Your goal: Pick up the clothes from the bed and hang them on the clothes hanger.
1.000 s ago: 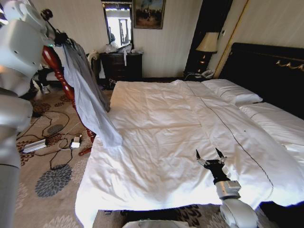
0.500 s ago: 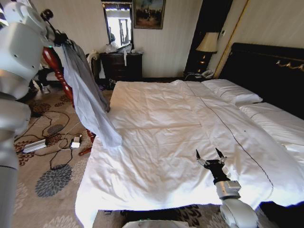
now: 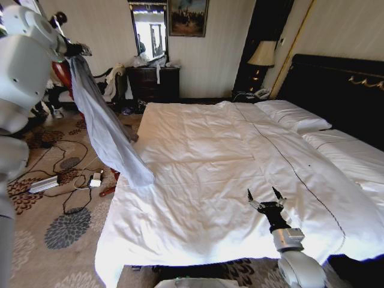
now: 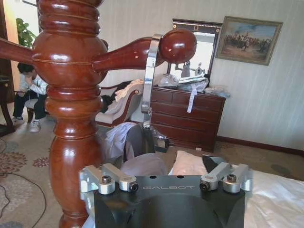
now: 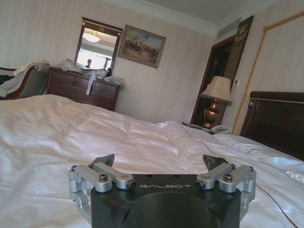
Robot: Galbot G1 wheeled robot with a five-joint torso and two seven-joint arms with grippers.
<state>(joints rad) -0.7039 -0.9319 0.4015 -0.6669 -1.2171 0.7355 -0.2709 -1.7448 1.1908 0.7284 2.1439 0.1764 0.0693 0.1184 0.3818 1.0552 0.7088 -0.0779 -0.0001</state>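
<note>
The clothes (image 3: pixel 108 129), a grey-blue jacket, hang from the hanger on the coat stand and trail down to the bed's (image 3: pixel 210 156) near left corner. In the left wrist view the clothes hanger's silver hook (image 4: pixel 149 71) sits over a peg of the reddish wooden coat stand (image 4: pixel 71 109). The jacket's bunched top (image 4: pixel 142 164) lies between the fingers of my left gripper (image 4: pixel 159 166), which stands open, one fingertip (image 4: pixel 212 165) clear of the cloth. My right gripper (image 3: pixel 266 195) rests open over the white sheet by the near side of the bed (image 5: pixel 71 123).
Cables and a power strip (image 3: pixel 45 183) lie on the patterned carpet left of the bed. A dark dresser (image 3: pixel 153 83) and an armchair (image 3: pixel 114 78) stand by the far wall. A lamp (image 3: pixel 262 54) and the black headboard (image 3: pixel 342 90) are on the right.
My left arm has swung the jacket's top to the left, onto the coat stand. The jacket's lower end stays at the bed corner. The right arm has not moved.
</note>
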